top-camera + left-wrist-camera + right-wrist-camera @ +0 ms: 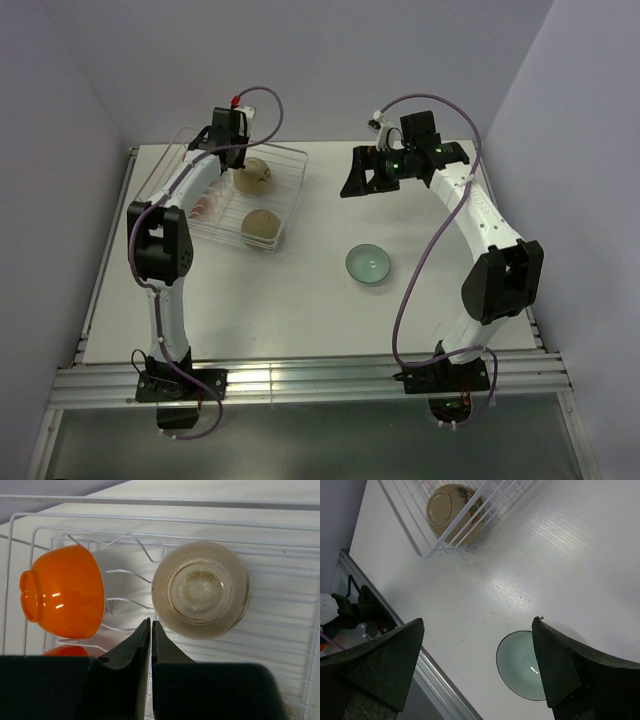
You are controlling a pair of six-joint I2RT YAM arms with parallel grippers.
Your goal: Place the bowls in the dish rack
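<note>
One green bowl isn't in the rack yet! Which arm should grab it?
Probably right: the right gripper is open near the green bowl, on its side of the table; the left gripper is shut over the dish rack.

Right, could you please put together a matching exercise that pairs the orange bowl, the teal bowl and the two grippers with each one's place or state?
Things:
1. orange bowl
2. teal bowl
3. left gripper
4. right gripper

Place or state:
A. open, holding nothing
B. upright on the table
C. shut, holding nothing
D. on its side in the rack

Pairs: 1-D, 2-B, 3-C, 4-A.
</note>
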